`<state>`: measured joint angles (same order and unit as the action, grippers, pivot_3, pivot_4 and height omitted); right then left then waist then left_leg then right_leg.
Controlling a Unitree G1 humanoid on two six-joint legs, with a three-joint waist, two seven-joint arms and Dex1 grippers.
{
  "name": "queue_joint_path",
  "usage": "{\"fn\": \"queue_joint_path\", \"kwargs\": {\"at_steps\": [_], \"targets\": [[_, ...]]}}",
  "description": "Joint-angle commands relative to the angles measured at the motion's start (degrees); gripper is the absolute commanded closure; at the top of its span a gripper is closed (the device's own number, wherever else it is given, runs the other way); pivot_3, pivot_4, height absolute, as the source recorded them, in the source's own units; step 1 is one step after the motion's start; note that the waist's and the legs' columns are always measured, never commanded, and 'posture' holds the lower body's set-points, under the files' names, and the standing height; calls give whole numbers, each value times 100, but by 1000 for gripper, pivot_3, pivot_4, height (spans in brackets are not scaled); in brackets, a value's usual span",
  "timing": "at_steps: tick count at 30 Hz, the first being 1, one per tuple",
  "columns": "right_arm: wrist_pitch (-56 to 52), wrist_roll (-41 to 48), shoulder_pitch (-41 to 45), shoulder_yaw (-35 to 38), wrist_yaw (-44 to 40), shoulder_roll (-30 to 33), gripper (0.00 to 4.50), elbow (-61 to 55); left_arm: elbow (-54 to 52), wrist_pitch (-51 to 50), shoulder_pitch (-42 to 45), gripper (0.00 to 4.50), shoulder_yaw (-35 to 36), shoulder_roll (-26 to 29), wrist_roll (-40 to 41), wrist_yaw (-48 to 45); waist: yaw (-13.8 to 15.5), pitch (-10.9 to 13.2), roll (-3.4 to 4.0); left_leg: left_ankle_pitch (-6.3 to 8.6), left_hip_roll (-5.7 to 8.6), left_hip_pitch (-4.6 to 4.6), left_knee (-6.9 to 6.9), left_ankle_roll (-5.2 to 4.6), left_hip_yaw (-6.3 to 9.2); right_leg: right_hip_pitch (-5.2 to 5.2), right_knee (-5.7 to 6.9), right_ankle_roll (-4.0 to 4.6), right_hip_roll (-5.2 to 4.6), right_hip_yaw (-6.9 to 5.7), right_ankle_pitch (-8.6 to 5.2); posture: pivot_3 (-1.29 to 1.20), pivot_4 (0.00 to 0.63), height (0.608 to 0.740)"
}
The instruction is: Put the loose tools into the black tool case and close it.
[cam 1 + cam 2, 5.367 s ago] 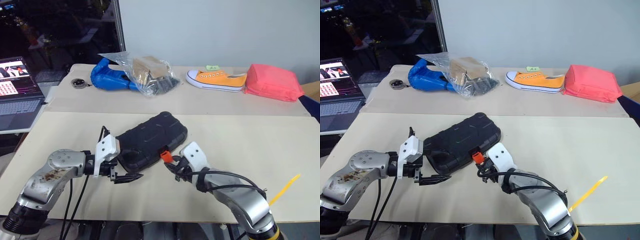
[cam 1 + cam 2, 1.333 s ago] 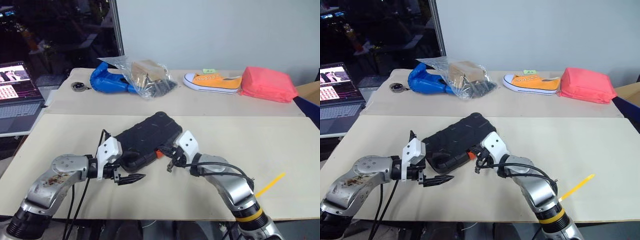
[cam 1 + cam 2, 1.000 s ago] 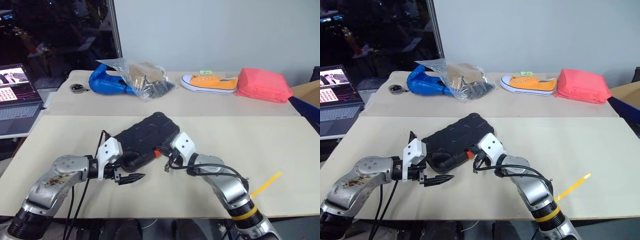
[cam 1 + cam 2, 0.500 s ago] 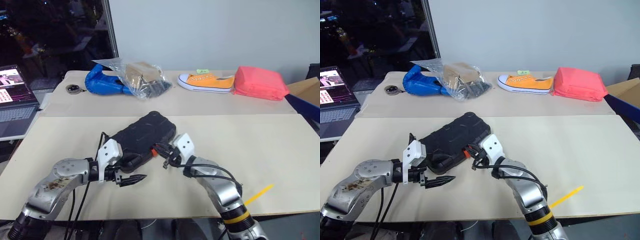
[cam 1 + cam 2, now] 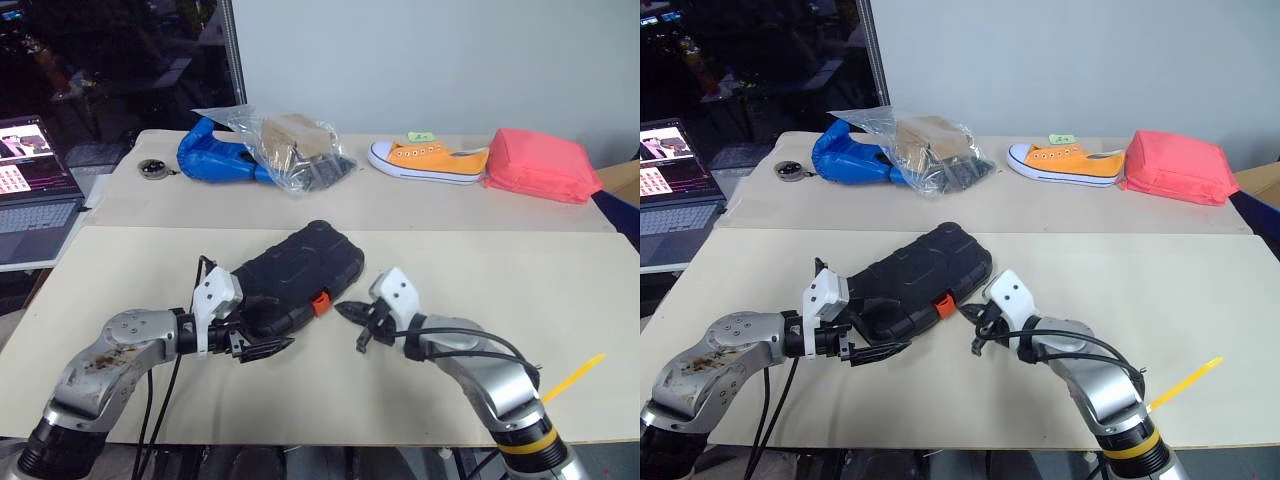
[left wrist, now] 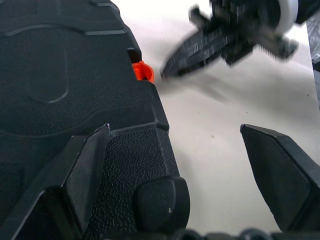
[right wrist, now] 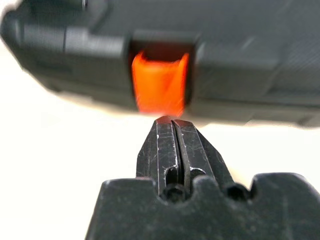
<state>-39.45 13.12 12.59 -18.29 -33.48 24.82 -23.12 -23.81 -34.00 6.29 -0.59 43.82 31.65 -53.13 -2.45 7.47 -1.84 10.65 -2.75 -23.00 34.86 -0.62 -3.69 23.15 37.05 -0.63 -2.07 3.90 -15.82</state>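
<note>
1. Bracing the closed black tool case (image 5: pixel 295 277) mid-table, our left gripper (image 5: pixel 262 347) gapes wide at its near corner.
2. Our right gripper (image 5: pixel 345 309), pinched shut and empty, points at the orange latch (image 7: pixel 159 88).

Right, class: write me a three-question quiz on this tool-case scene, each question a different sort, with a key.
1. True or false: the black case lies open.
2. Which gripper is shut? A) left gripper B) right gripper
3. Fill in: the right gripper's tip points at the case's orange ____.

Key:
1. False; the lid is down.
2. B; the left one's fingers stand wide, one over a corner of the case, one over the table.
3. Latch; the tip is just short of it.
</note>
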Motion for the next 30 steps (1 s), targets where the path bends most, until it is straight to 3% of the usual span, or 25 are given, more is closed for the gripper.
{"fn": "queue_joint_path", "kwargs": {"at_steps": [1,10,17,26,30], "targets": [[84,-146,224,-161,48,-148,4447,120,167,-269,-88,0,-135,68,-124,79,0,0,0,0,0,1,0,0,0,-1,0,-1,0,0,0,0,150,740],[460,-447,834,-310,149,-750,4447,919,62,-336,-121,0,-168,39,-124,156,-3,0,0,0,-3,2,0,0,2,-1,2,6,10,0,5,0,150,740],[583,-564,972,-343,40,-858,4447,1096,28,-331,-191,0,-190,29,-123,219,-17,0,0,0,-10,5,2,0,2,-1,4,7,21,2,9,0,150,740],[54,-238,64,3,-411,14,4447,94,-5,-334,-281,0,-195,7,-121,304,30,0,1,3,-8,2,0,5,3,-4,1,12,20,1,8,0,150,740],[-119,87,-187,386,-268,-100,4447,-123,43,-311,-271,0,-215,4,-138,276,19,0,1,3,-4,4,0,4,-1,-4,1,11,11,3,8,0,150,740]]}}
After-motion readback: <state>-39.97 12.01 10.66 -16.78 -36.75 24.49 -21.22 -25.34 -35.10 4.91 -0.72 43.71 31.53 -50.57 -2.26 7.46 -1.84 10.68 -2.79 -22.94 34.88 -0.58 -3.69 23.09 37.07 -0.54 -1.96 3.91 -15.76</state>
